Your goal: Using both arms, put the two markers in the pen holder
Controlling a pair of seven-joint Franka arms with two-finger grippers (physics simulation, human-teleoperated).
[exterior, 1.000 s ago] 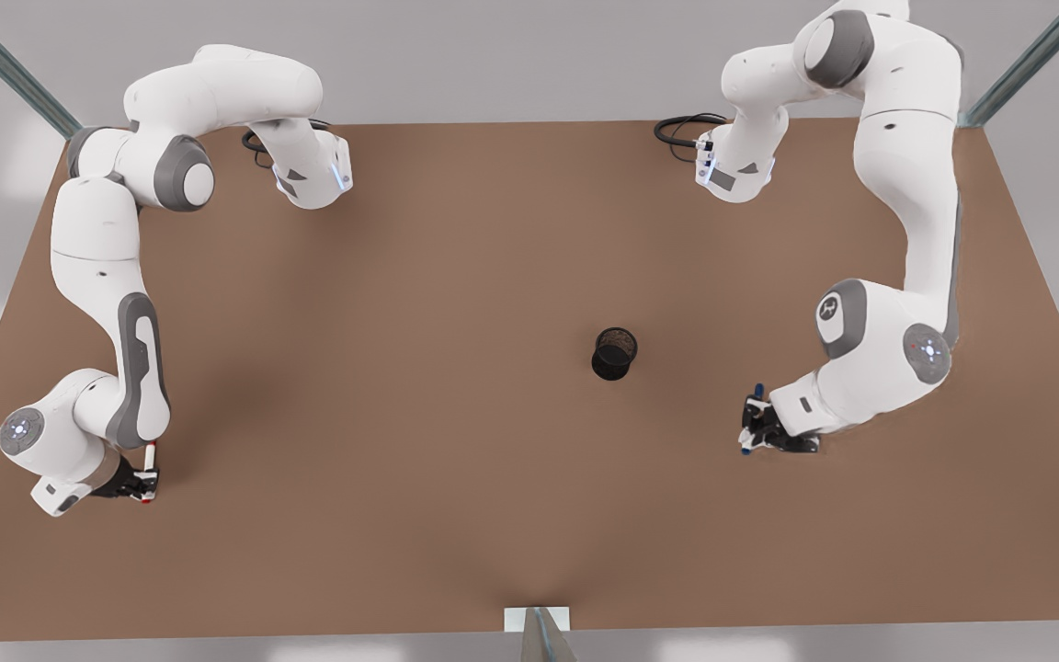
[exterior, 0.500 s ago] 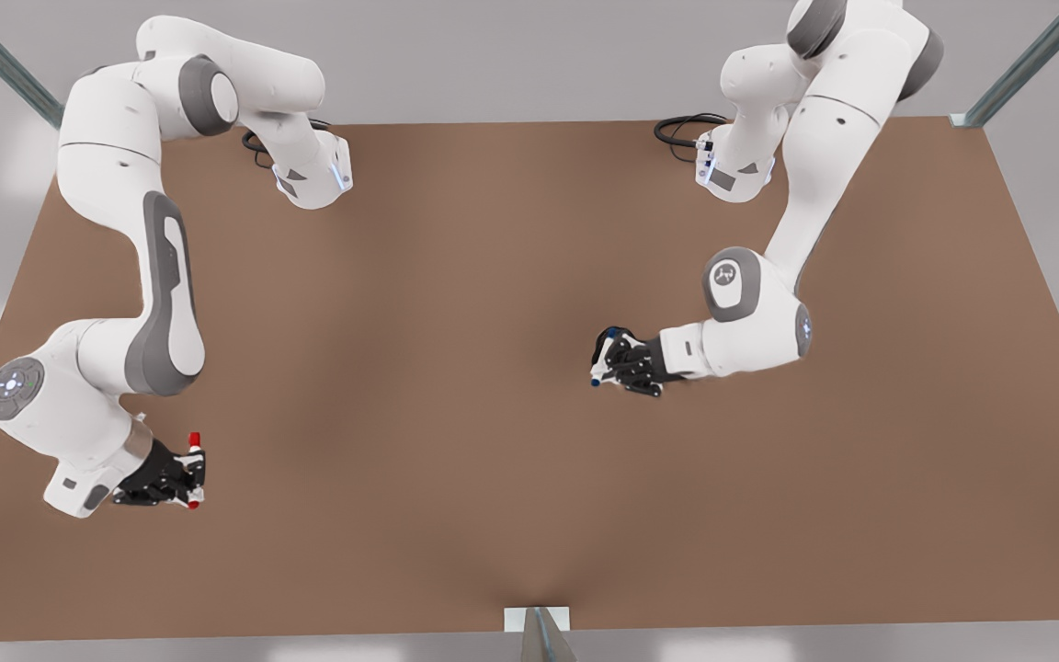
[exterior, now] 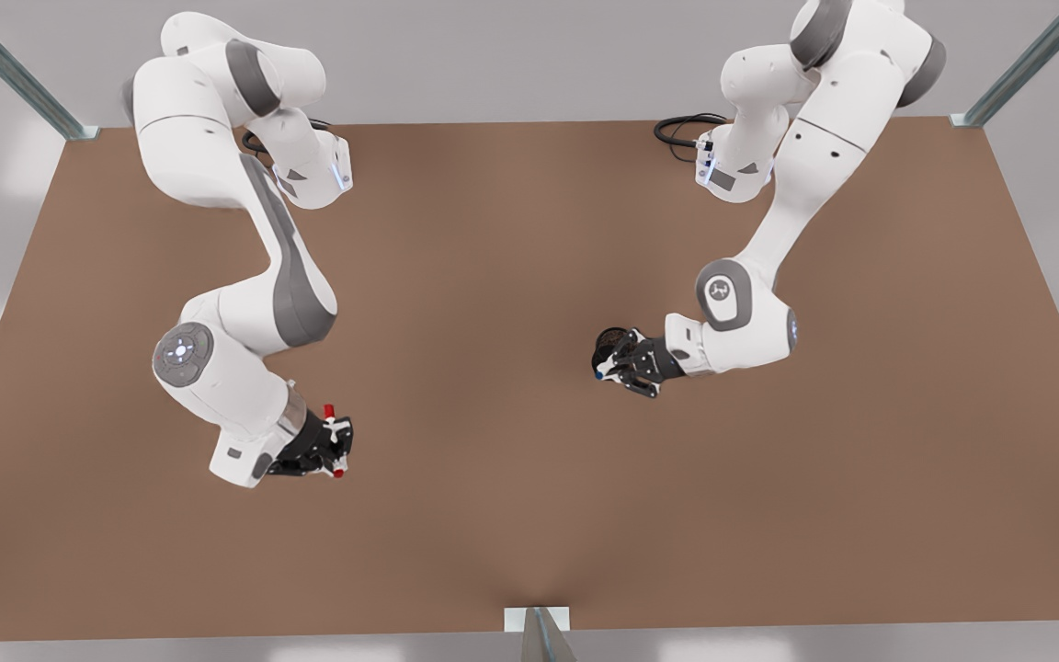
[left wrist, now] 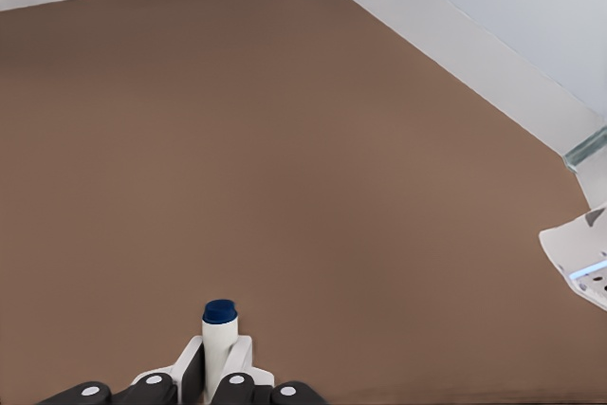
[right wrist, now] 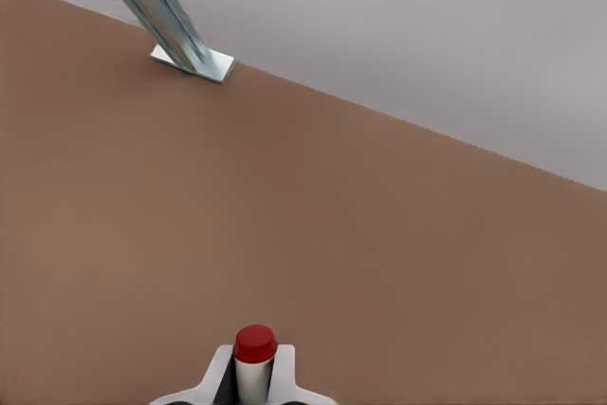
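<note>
A plain brown tabletop (exterior: pixel 511 478) fills the front view, ringed by pale grey walls and slanted metal frame posts (exterior: pixel 543 634). On the front view's right, the left gripper (exterior: pixel 617 370) hovers right over the small black mesh cylindrical pen holder (exterior: pixel 607 340), pinching the thin white-barrelled marker with the blue cap (exterior: pixel 597 375), whose blue tip peeks out beside the cup's rim. A small grey emblem marks that arm's elbow joint cover (exterior: pixel 721 290), too small to read as letters. On the front view's left, the right gripper (exterior: pixel 335 450) is held over bare table, well apart from the holder, clamped on the thin white-barrelled marker with the red cap (exterior: pixel 331 410).

In the left wrist view, the black fingers (left wrist: pixel 152 388) press against the white barrel of the blue-capped marker (left wrist: pixel 219 327), which points out over the brown surface.

In the right wrist view, the red-capped marker (right wrist: pixel 254 350) stands gripped between pale finger pads (right wrist: pixel 216 369), with a metal post (right wrist: pixel 152 2) beyond at the table edge.
</note>
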